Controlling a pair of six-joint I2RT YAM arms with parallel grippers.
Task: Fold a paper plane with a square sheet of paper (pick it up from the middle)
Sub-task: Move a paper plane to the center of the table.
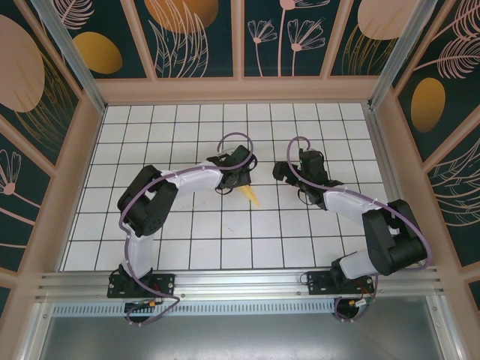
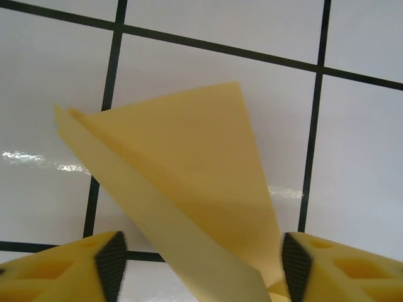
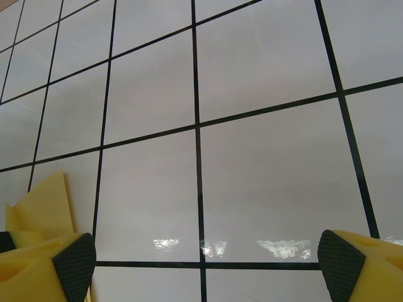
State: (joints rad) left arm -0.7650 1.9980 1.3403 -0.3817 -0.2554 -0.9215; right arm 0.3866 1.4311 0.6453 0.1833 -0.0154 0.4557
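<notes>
The square sheet of paper is folded into a creased yellow wedge (image 2: 189,163). It lies on the white grid table (image 1: 187,225) with its narrow end between the fingers of my left gripper (image 2: 204,264), close to the right pad (image 2: 295,264). The jaws stand wide apart, not pressing the wedge. From above, the wedge's pointed tip (image 1: 251,197) pokes out just below my left gripper (image 1: 236,178). My right gripper (image 1: 289,172) hovers one tile to the right, open over bare tiles (image 3: 206,258). A corner of the yellow wedge (image 3: 41,204) shows past its left finger.
The wooden walls (image 1: 82,150) fence in the table on three sides. An aluminium rail (image 1: 240,281) runs along the near edge by the arm bases. Grid tiles lie bare around both grippers.
</notes>
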